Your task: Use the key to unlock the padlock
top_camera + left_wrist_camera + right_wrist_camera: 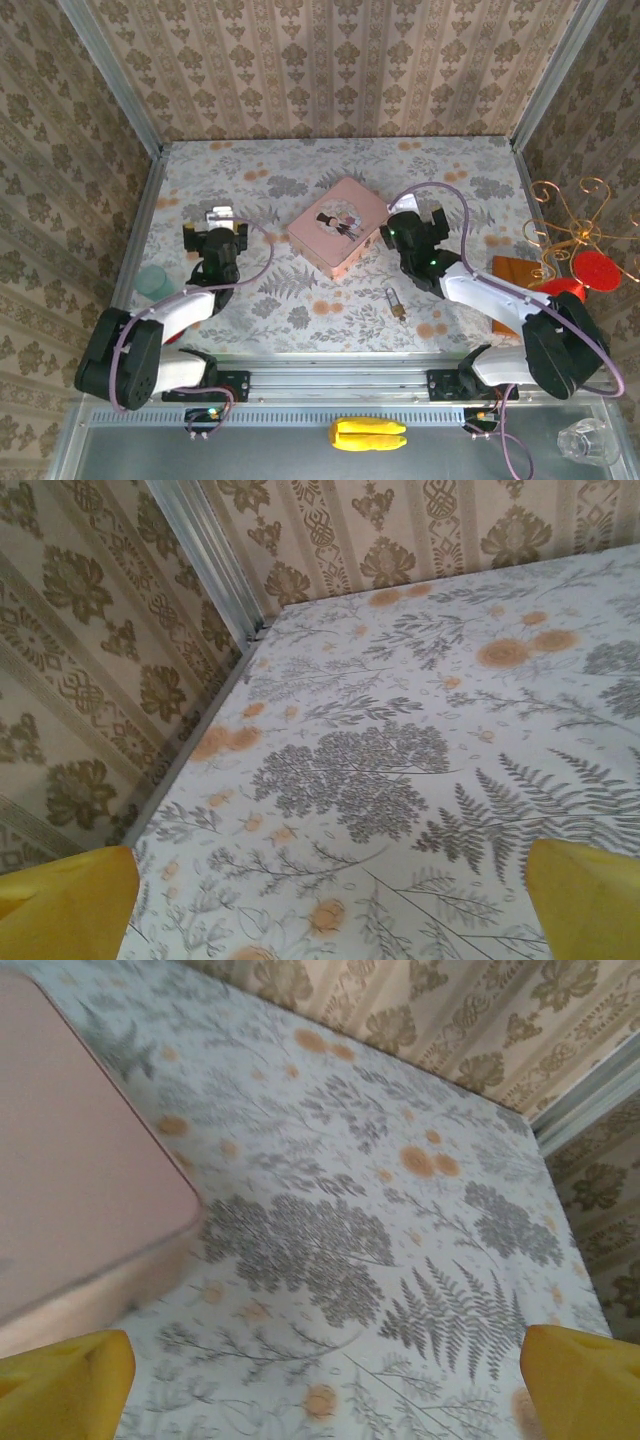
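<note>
Padlock: the padlock [396, 305] is lying on the flowered worktop [300, 300] in the lower middle of the top view, brass end pointing toward the bottom of the frame, with nothing touching it.
Key: the key is too small to tell apart from the padlock.
Tin: a pink tin [338, 226] is sitting up and left of the padlock, near the frame's centre; in the right wrist view it is filling the upper left [80, 1160].
Right hand: the right hand [421, 213] is hovering just right of the tin, up from the padlock and apart from it; its yellow fingertips [585, 1375] are standing wide apart and gripping nothing.
Left hand: the left hand [222, 215] is hanging over bare worktop at centre left, well apart from the padlock; its fingertips [60, 905] are spread wide and carrying nothing.
Cup: a teal cup [155, 282] is standing at the left edge.
Wire stand: a gold wire stand [565, 225] is standing at the right edge.
</note>
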You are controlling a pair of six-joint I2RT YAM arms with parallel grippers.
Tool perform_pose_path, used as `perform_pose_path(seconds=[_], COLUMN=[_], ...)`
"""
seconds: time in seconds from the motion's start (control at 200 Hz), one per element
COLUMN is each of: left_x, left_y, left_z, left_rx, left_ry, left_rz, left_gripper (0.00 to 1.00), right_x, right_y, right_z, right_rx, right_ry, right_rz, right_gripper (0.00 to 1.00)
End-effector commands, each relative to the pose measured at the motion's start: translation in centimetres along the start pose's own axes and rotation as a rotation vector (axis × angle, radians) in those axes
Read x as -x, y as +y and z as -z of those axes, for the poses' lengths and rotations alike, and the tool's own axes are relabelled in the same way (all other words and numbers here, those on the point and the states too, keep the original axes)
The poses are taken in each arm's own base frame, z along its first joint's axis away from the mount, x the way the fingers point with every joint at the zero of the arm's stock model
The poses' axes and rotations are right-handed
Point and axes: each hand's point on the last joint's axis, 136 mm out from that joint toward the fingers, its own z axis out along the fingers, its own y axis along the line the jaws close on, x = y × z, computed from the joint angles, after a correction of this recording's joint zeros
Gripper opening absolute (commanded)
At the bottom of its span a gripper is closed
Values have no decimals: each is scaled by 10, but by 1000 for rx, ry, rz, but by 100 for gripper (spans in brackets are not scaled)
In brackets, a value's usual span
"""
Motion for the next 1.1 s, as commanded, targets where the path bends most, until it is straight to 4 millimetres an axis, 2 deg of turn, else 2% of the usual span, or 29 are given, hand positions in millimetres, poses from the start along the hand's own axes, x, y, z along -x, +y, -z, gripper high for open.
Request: perform_pose_path(seconds=[0.0,0.065,0.18,0.275,0.58,0.79,0.9,1.095], left_x=[9,-3,-16,-17,-27,-41,-50,-47], left_y=[2,-10,-14,-17,-4,10,9,16], left_z=[-9,-12,-19,-23,-29,-40,-46,-51], left_rx=[20,-50,-86,-119,-125,-146,-132,-86], left_ry=[-42,-47,-59,-70,-89,-45,-12,-13], left_rz=[-100,-154,-126,-116,-22,91,89,89], left_gripper=[100,100,100,100,100,100,100,100], right_x=[0,-8,-18,-27,-39,-50,-50,-47], right_y=[-21,-26,-30,-31,-39,-42,-42,-50], right_z=[-10,-13,-17,-20,-23,-36,-40,-49], right_rx=[-104,-118,-114,-93,-34,-54,-38,-2], right_ry=[-44,-46,-67,-77,-113,-88,-85,-107], right_rz=[12,7,-2,-20,-126,-170,-173,-230], right_gripper=[100,100,100,100,100,100,100,100])
